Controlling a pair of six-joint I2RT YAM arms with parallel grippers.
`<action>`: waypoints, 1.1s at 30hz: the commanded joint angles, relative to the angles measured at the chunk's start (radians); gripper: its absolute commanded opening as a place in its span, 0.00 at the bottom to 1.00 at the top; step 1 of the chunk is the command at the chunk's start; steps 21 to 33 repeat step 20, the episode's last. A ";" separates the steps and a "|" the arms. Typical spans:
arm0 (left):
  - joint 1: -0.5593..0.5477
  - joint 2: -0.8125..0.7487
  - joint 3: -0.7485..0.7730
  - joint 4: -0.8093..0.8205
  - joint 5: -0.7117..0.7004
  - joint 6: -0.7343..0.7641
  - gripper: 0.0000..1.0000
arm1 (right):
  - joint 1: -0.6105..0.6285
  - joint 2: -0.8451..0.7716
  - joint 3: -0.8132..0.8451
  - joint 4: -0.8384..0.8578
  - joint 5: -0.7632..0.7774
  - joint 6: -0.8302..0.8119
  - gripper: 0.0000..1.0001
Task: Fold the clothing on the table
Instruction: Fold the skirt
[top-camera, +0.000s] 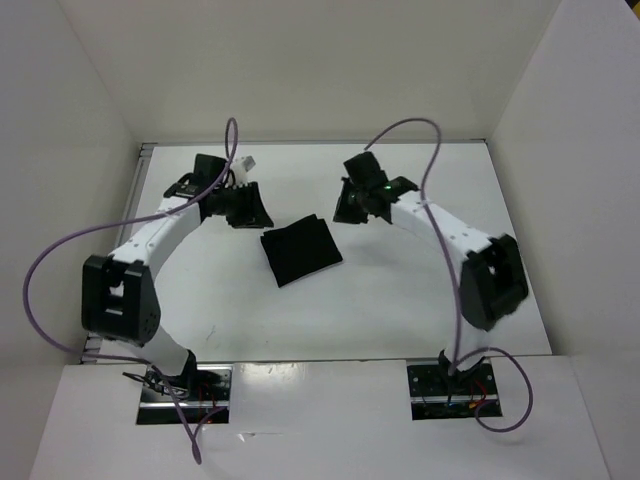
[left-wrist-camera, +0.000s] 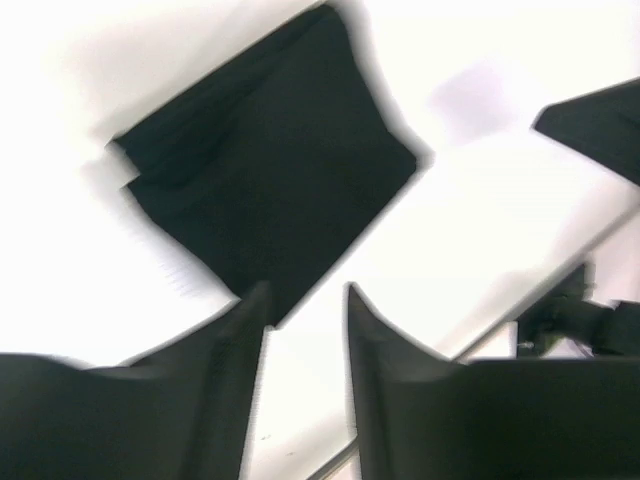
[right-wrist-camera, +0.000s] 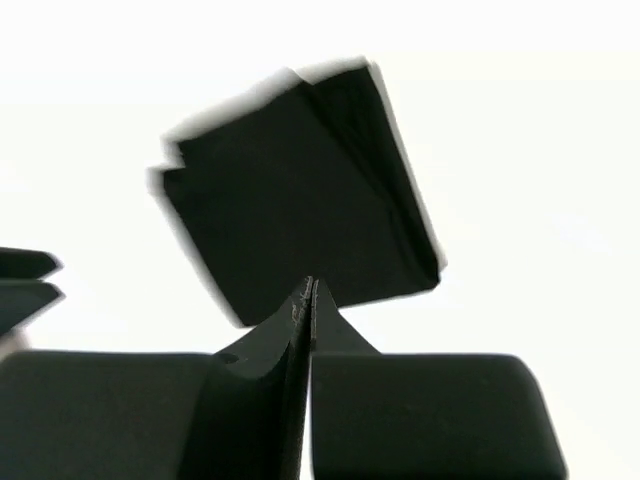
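Note:
The clothing (top-camera: 300, 250) is a black fabric garment lying as a small, flat, roughly square packet in the middle of the white table (top-camera: 400, 300). It also shows in the middle of the left wrist view (left-wrist-camera: 270, 170) and the right wrist view (right-wrist-camera: 300, 190). My left gripper (top-camera: 250, 208) hovers just beyond the packet's far left corner. Its fingers stand apart with only bare table between them (left-wrist-camera: 307, 292). My right gripper (top-camera: 347, 208) hangs off the packet's far right corner, its jaws pressed together on nothing (right-wrist-camera: 310, 283). Neither gripper touches the fabric.
White upright walls (top-camera: 560, 180) close the table in on the left, back and right. Purple cables (top-camera: 45, 270) loop off both arms. The arm bases (top-camera: 185, 385) sit at the near edge. A metal strip (top-camera: 146, 150) runs at the far left corner.

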 joint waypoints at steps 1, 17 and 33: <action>0.005 -0.136 0.057 -0.017 0.111 0.023 0.48 | -0.003 -0.257 0.020 -0.081 0.192 0.068 0.02; 0.044 -0.359 -0.190 -0.017 0.160 0.035 0.59 | -0.159 -1.158 -0.478 -0.032 0.183 0.147 0.67; 0.045 -0.369 -0.210 -0.017 0.160 0.035 0.60 | -0.170 -1.213 -0.498 -0.056 0.152 0.136 0.77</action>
